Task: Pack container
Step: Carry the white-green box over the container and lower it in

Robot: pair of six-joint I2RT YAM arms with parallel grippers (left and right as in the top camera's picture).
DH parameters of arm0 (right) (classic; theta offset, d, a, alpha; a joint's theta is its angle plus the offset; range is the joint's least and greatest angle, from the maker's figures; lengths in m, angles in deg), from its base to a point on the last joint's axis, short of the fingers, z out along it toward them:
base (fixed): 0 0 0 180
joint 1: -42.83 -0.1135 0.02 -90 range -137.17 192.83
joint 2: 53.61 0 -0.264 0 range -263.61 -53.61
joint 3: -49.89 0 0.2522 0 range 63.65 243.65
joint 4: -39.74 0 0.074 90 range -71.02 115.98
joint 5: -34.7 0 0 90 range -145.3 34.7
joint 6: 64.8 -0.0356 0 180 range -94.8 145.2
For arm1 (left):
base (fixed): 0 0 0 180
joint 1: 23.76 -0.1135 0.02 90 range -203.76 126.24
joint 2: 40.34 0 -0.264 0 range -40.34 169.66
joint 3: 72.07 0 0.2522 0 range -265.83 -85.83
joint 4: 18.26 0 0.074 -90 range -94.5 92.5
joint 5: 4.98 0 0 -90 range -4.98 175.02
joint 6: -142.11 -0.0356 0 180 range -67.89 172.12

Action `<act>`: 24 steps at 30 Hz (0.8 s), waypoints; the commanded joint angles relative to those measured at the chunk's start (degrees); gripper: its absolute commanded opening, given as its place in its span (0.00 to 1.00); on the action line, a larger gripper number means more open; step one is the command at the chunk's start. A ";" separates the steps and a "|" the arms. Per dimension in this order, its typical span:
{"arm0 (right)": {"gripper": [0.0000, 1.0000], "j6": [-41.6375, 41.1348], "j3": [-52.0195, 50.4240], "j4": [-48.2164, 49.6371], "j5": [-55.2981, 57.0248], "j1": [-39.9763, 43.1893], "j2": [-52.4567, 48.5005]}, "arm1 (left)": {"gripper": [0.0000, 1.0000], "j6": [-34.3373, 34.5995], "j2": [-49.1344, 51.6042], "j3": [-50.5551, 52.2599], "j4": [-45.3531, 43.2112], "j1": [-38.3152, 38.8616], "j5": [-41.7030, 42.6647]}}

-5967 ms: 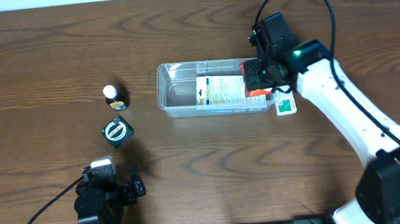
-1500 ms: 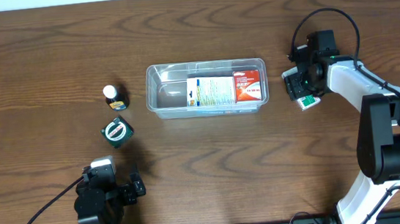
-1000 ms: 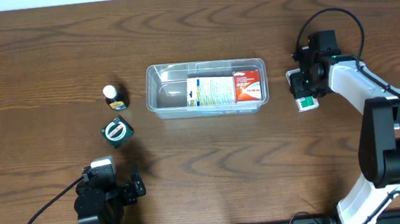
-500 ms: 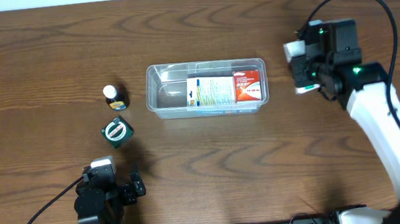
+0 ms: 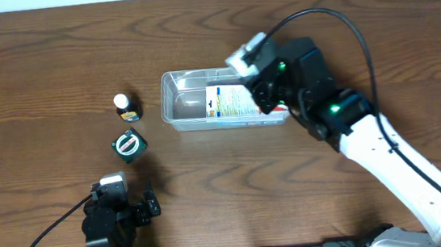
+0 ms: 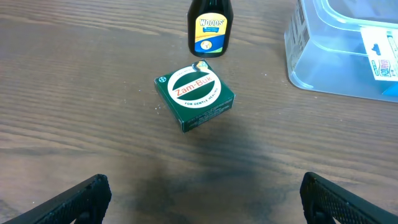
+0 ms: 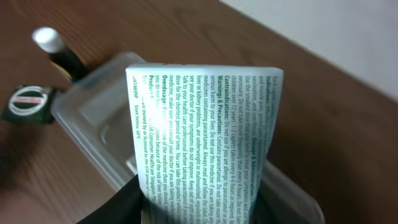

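Pincer (image 5: 254, 65) holds box (image 7: 205, 130) over clear container (image 5: 185, 104).

Right arm (image 5: 368, 138) covers right end of the container (image 5: 180, 103).

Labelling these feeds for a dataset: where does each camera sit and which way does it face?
Overhead: above the table, facing straight down; both arms show.
Left wrist: low, facing forward at the green square box; open left claw tips show.
Right wrist: facing down its right claw, past the held white printed carton.
Shared: all see the clear plastic tub.
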 commanded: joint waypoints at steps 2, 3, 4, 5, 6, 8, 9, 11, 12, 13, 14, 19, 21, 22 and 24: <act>0.41 2.49 0.35 4.22 -0.04 -1.90 -3.67 | 0.98 -0.13 -0.15 -0.11 0.00 0.09 0.42; 0.41 2.95 0.35 5.49 -0.24 -2.14 -4.74 | 0.98 -0.13 -0.15 -0.11 0.00 0.09 0.42; 0.43 3.80 0.35 6.71 -0.66 -2.38 -5.81 | 0.98 -0.13 -0.15 -0.11 0.00 0.09 0.42; 0.45 4.66 0.35 7.76 -1.20 -2.54 -6.82 | 0.98 -0.13 -0.15 -0.11 0.00 0.09 0.42; 0.49 5.62 0.35 8.90 -1.79 -2.73 -8.00 | 0.98 -0.13 -0.15 -0.11 0.00 0.09 0.39; 0.57 7.32 0.35 10.58 -2.45 -3.02 -10.01 | 0.98 -0.13 -0.15 -0.11 0.00 0.09 0.42; 0.58 8.90 0.35 11.30 -2.43 -3.08 -11.13 | 0.98 -0.13 -0.15 -0.11 0.00 0.09 0.39; 0.61 11.34 0.35 12.17 -2.43 -3.06 -12.81 | 0.98 -0.13 -0.15 -0.11 0.00 0.09 0.42; 0.62 12.61 0.35 12.52 -2.43 -3.06 -13.64 | 0.98 -0.13 -0.15 -0.11 0.00 0.09 0.42; 0.62 14.14 0.35 12.68 -2.49 -3.06 -14.53 | 0.98 -0.13 -0.15 -0.11 0.00 0.09 0.42; 0.61 15.74 0.35 12.68 -2.84 -3.06 -15.39 | 0.98 -0.13 -0.15 -0.11 0.00 0.09 0.42; 0.56 20.02 0.35 12.28 -2.78 -2.95 -18.16 | 0.98 -0.13 -0.15 -0.11 0.00 0.09 0.42; 0.57 20.02 0.35 12.57 -2.97 -2.95 -18.27 | 0.98 -0.13 -0.15 -0.11 0.00 0.09 0.42; 0.58 20.00 0.35 13.00 -2.99 -2.95 -18.25 | 0.98 -0.13 -0.15 -0.11 0.00 0.09 0.42; 0.57 18.34 0.35 14.12 -3.06 -3.04 -18.16 | 0.98 -0.13 -0.15 -0.11 0.00 0.09 0.42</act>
